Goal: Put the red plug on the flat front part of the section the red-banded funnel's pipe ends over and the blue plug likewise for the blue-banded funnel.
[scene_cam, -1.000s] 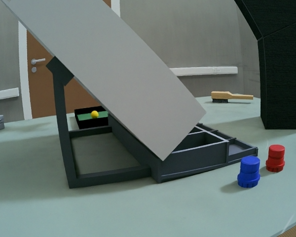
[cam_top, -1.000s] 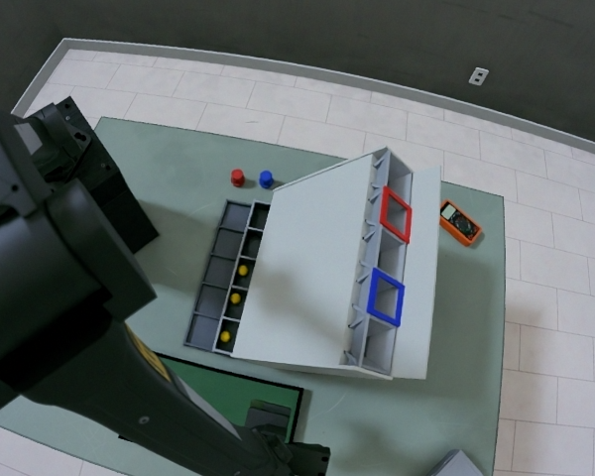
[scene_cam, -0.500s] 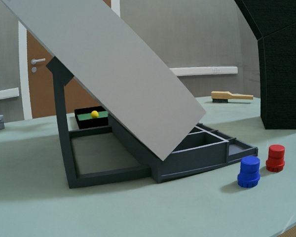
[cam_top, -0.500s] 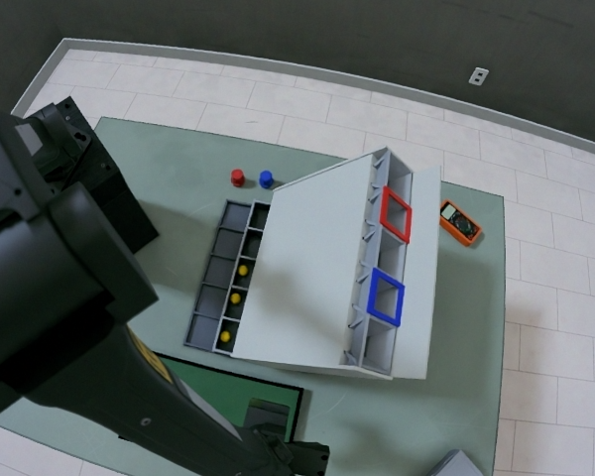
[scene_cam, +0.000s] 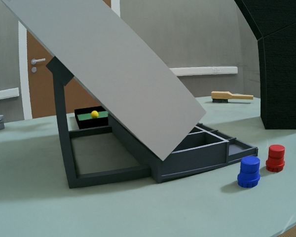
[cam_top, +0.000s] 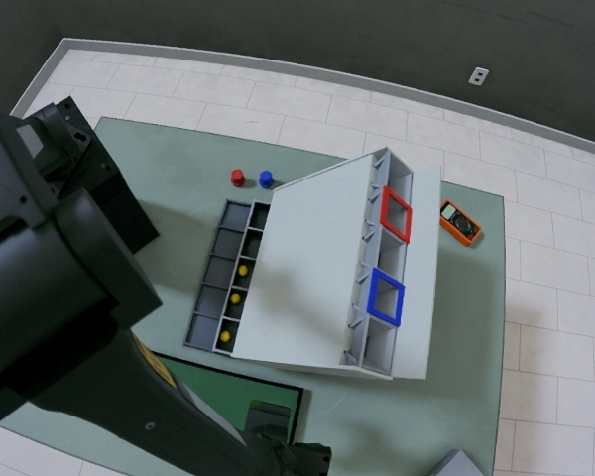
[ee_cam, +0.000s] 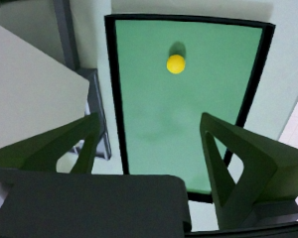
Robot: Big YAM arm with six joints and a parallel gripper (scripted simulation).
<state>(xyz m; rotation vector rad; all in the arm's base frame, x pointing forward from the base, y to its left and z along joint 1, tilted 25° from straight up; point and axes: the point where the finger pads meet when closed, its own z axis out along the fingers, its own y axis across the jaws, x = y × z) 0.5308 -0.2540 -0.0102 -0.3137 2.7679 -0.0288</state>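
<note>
The red plug [cam_top: 237, 177] and the blue plug [cam_top: 266, 178] stand side by side on the mat, past the far end of the section row; both also show in the exterior view, red plug [scene_cam: 275, 158] and blue plug [scene_cam: 248, 171]. The white cover [cam_top: 313, 266] slopes from the red-banded funnel [cam_top: 396, 213] and the blue-banded funnel [cam_top: 385, 297] down to the sections. Three neighbouring sections each hold a yellow marble [cam_top: 243, 270] [cam_top: 235, 297] [cam_top: 225, 335]. My gripper [ee_cam: 149, 119] is open and empty above the green marble tray [ee_cam: 184, 99]. One yellow marble [ee_cam: 176, 63] lies in the tray, ahead of the fingers.
My arm hides the left of the top view. An orange multimeter [cam_top: 459, 222] lies behind the funnels. A wooden brush [scene_cam: 231, 96] lies far back on the mat. A grey box [cam_top: 454, 463] sits at the mat's near right corner. The arm's black base [scene_cam: 283, 76] stands near the plugs.
</note>
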